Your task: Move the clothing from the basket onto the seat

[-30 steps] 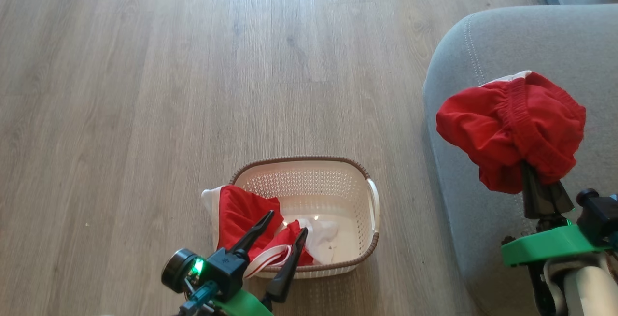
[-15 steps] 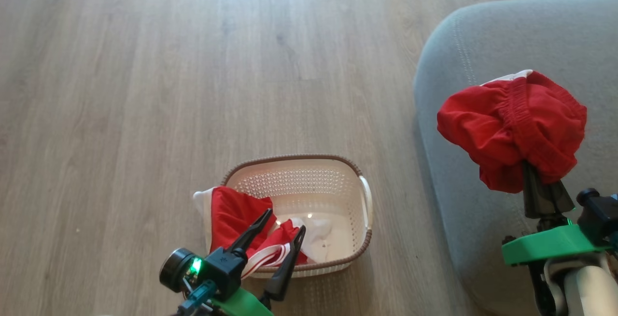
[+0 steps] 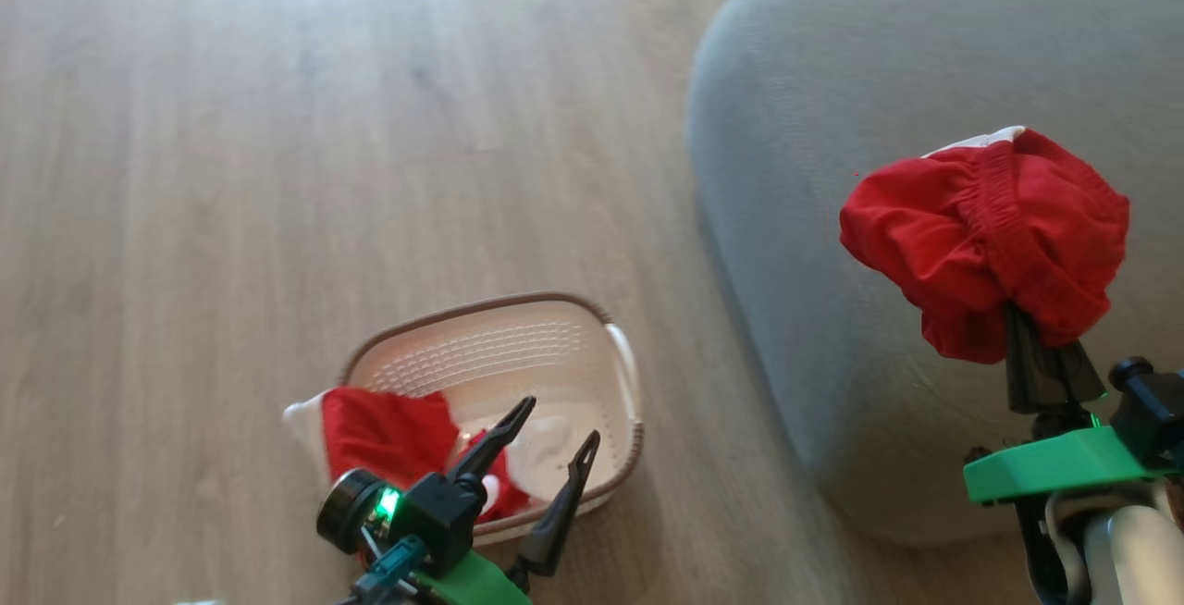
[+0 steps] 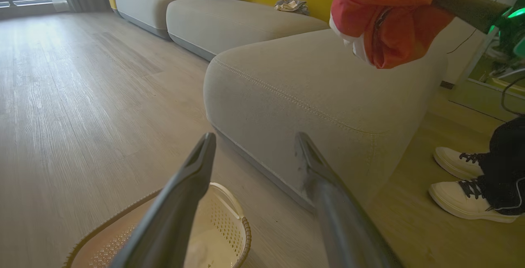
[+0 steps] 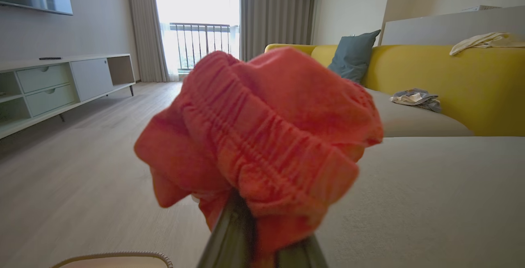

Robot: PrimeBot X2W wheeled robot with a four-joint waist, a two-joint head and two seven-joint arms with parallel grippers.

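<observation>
One red garment [image 3: 985,240] is bunched over the tips of my right gripper [image 3: 1022,323], which is shut on it and holds it above the grey seat [image 3: 814,170]. In the right wrist view that garment [image 5: 262,145] hides the fingertips. The second red garment [image 3: 388,434], with white trim, hangs over the left rim of the cream basket [image 3: 518,355] on the floor. My left gripper [image 3: 560,420] hovers open over the basket's near side, holding nothing. The left wrist view shows its two fingers [image 4: 184,202] spread above the basket rim [image 4: 242,227], facing the seat [image 4: 311,91].
Wood floor lies all around the basket. The couch continues with more grey cushions [image 4: 229,18], a yellow back [image 5: 451,75] and a dark pillow [image 5: 352,55]. A person's white shoes [image 4: 463,182] stand at the right of the seat. A low TV cabinet [image 5: 53,87] lines the left wall.
The head camera has turned, so the basket and seat have slid left in the picture. Both grippers keep their places in that view; the right still holds the garment.
</observation>
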